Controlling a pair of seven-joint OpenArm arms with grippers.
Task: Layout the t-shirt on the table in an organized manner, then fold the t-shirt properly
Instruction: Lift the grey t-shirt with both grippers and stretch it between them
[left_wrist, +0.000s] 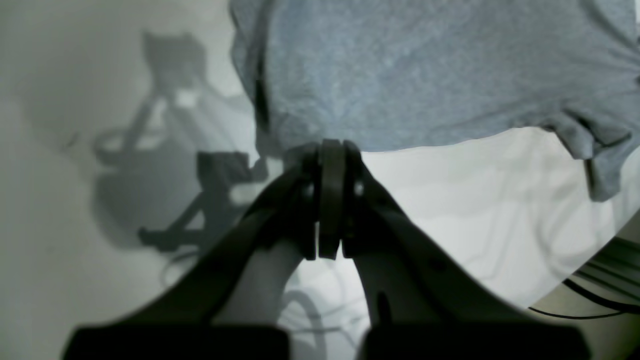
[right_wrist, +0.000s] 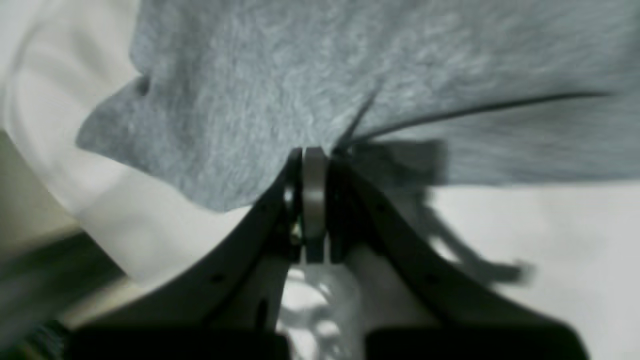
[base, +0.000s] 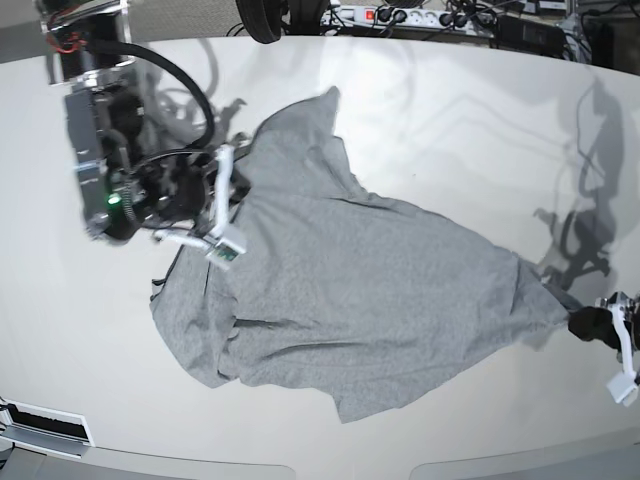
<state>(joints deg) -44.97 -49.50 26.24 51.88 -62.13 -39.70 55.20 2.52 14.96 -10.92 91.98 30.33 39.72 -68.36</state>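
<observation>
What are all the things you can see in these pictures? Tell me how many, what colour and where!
t-shirt: one, heather grey, spread crumpled across the middle of the table, plain side up.
table: one, glossy off-white, under everything, filling most of the base view.
power strip: one, white with a red switch, behind the table's far edge.
cables: a tangle, black, beside the power strip at the top edge.
right gripper: one, black, jaws shut on the t-shirt's edge, at the left side of the base view.
left gripper: one, black, jaws shut on the t-shirt's edge, at the right side of the base view.
</observation>
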